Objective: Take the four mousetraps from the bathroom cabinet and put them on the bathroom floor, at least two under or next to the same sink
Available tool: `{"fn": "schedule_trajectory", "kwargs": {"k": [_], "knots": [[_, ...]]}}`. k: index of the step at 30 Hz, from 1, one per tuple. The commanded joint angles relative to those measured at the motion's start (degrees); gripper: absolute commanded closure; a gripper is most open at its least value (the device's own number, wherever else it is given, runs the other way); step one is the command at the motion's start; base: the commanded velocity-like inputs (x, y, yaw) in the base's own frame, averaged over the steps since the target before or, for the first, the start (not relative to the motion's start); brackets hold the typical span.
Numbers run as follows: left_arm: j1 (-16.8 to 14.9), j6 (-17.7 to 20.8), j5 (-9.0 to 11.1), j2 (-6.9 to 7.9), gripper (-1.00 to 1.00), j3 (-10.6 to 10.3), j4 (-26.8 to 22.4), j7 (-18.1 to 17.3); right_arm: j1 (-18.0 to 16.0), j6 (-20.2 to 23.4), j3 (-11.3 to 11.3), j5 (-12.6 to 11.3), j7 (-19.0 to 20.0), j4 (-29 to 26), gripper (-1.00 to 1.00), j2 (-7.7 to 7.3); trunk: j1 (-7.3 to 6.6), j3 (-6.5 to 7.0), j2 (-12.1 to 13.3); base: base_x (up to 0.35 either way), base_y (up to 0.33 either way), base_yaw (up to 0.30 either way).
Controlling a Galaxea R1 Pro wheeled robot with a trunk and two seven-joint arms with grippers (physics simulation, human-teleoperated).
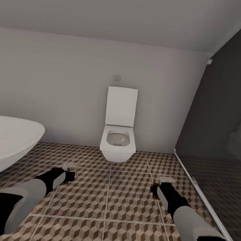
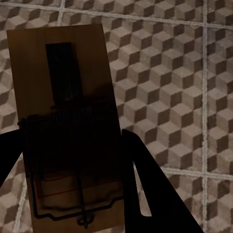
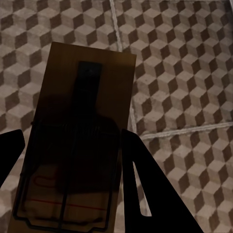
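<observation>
While each end effector is clamping a mousetrap, left [image 2: 73, 160] on one board [image 2: 65, 97] and right [image 3: 68, 179] on another [image 3: 82, 111], over the bathroom floor [image 1: 126, 199], it is needing the sink, not this toilet [image 1: 118, 139].

two mousetraps [image 2: 63, 121] [image 3: 77, 141], one toilet [image 1: 118, 135], one bathtub [image 1: 6, 141]

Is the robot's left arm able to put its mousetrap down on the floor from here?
Probably yes. The left gripper holds a mousetrap above bare patterned floor, with nothing between them; the bathtub sits off to the side.
</observation>
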Motion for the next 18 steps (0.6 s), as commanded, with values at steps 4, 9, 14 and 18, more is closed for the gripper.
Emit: {"fn": "schedule_trajectory", "kwargs": {"k": [4,9,14,18], "knots": [[0.0,0.4,0.5,0.01,1.0,-0.4,-0.1,0.1,0.0,0.3,0.5,-0.6,-0.4,-0.1,1.0,-0.09,-0.01,-0.1,0.0,0.0,0.0,0.0],[0.0,0.4,0.5,0.01,1.0,-0.4,-0.1,0.1,0.0,0.2,0.4,-0.7,-0.4,-0.1,1.0,-0.19,-0.01,-0.11,0.0,0.0,0.0,0.0],[0.0,0.4,0.5,0.01,1.0,-0.4,-0.1,0.0,0.0,0.1,0.4,-0.8,-0.4,-0.1,1.0,-0.22,-0.01,-0.11,0.0,0.0,0.0,0.0],[0.0,0.4,0.5,0.01,1.0,-0.4,-0.1,0.0,0.0,0.2,0.3,-0.9,-0.4,-0.1,1.0,-0.44,-0.01,-0.16,0.0,0.0,0.0,0.0]]}}
